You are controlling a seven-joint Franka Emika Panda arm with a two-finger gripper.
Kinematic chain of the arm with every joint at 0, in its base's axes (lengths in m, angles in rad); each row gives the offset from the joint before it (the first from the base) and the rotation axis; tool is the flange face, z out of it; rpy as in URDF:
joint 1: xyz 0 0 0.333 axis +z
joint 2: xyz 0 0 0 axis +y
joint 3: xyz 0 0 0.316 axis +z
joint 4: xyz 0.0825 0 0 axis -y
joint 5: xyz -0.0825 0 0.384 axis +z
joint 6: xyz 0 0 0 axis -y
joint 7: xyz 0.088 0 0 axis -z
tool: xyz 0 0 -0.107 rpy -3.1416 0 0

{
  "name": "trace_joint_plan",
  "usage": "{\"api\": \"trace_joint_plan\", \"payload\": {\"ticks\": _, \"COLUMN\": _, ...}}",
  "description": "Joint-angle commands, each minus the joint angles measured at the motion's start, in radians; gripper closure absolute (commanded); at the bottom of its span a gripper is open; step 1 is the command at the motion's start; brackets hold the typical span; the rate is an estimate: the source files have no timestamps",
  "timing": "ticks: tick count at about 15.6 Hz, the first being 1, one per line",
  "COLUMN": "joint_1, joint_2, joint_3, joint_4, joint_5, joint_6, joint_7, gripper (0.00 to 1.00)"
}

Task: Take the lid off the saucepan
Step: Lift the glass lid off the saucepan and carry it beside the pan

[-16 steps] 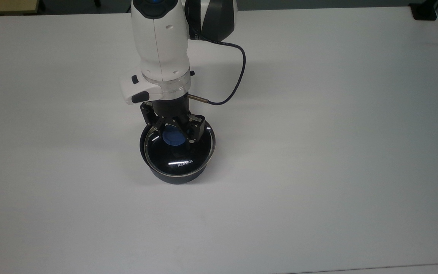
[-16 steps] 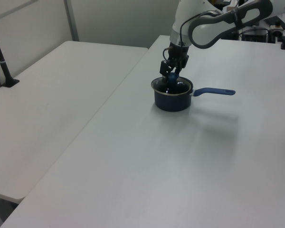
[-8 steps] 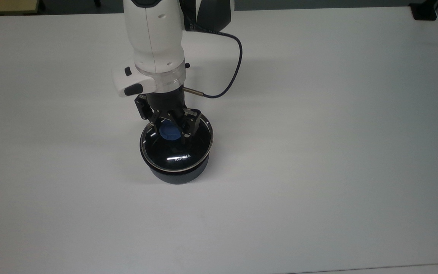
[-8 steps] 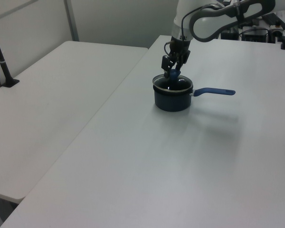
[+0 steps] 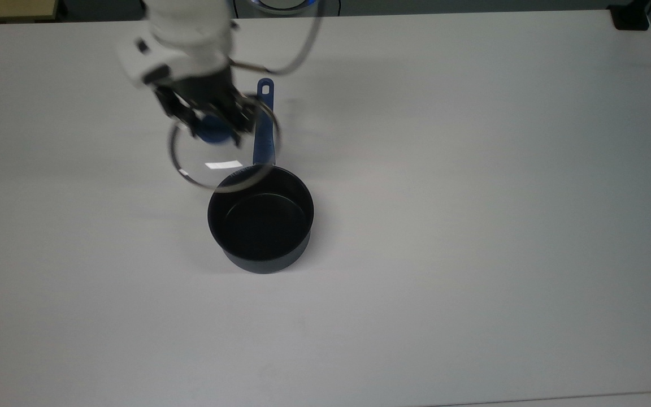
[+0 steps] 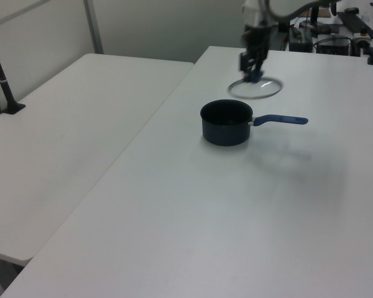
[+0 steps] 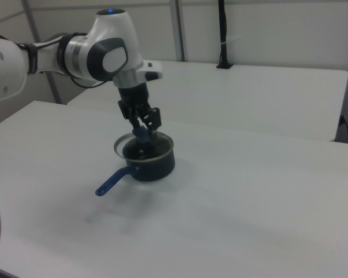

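The saucepan stands uncovered on the white table, dark inside, its blue handle pointing to the top view's top. My gripper is shut on the blue knob of the lid, a clear glass disc with a metal rim. The lid hangs in the air, up and left of the pan in the top view, its edge overlapping the pan's rim and handle. In the left view the gripper holds the lid beyond the saucepan. In the right view the gripper and lid hover over the saucepan.
A dark cable loops from my wrist. A black object sits at the table's far right corner in the top view. A second white table with a black post stands on the left view's left.
The lid has come up off the saucepan in my shut gripper and moved up and left in the top view. The pan now stands uncovered with its handle in sight.
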Motion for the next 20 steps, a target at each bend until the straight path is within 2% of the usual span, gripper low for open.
{"api": "trace_joint_plan", "payload": {"ticks": 1, "joint_1": -0.099, "joint_2": -0.144, "joint_3": -0.023, "joint_4": -0.167, "joint_5": -0.028, "joint_6": -0.032, "joint_7": -0.244, "gripper": 0.54}}
{"api": "trace_joint_plan", "payload": {"ticks": 4, "joint_1": -0.142, "joint_2": -0.164, "joint_3": -0.025, "joint_4": -0.287, "joint_5": -0.110, "joint_6": 0.000, "joint_7": -0.315, "gripper": 0.54}}
{"api": "trace_joint_plan", "payload": {"ticks": 8, "joint_1": -0.166, "joint_2": -0.157, "joint_3": -0.025, "joint_4": -0.475, "joint_5": -0.157, "joint_6": 0.240, "joint_7": -0.321, "gripper": 0.54}}
{"api": "trace_joint_plan", "payload": {"ticks": 10, "joint_1": -0.172, "joint_2": -0.144, "joint_3": -0.025, "joint_4": -0.508, "joint_5": -0.163, "joint_6": 0.300, "joint_7": -0.321, "gripper": 0.54}}
{"api": "trace_joint_plan", "payload": {"ticks": 15, "joint_1": -0.170, "joint_2": -0.114, "joint_3": -0.025, "joint_4": -0.508, "joint_5": -0.163, "joint_6": 0.331, "joint_7": -0.309, "gripper": 0.52}}
{"api": "trace_joint_plan", "payload": {"ticks": 18, "joint_1": -0.173, "joint_2": -0.112, "joint_3": -0.025, "joint_4": -0.503, "joint_5": -0.157, "joint_6": 0.316, "joint_7": -0.284, "gripper": 0.07}}
{"api": "trace_joint_plan", "payload": {"ticks": 19, "joint_1": -0.172, "joint_2": -0.115, "joint_3": -0.025, "joint_4": -0.499, "joint_5": -0.157, "joint_6": 0.310, "joint_7": -0.252, "gripper": 0.00}}
{"api": "trace_joint_plan", "payload": {"ticks": 20, "joint_1": -0.172, "joint_2": -0.115, "joint_3": -0.025, "joint_4": -0.485, "joint_5": -0.157, "joint_6": 0.299, "joint_7": -0.221, "gripper": 0.00}}
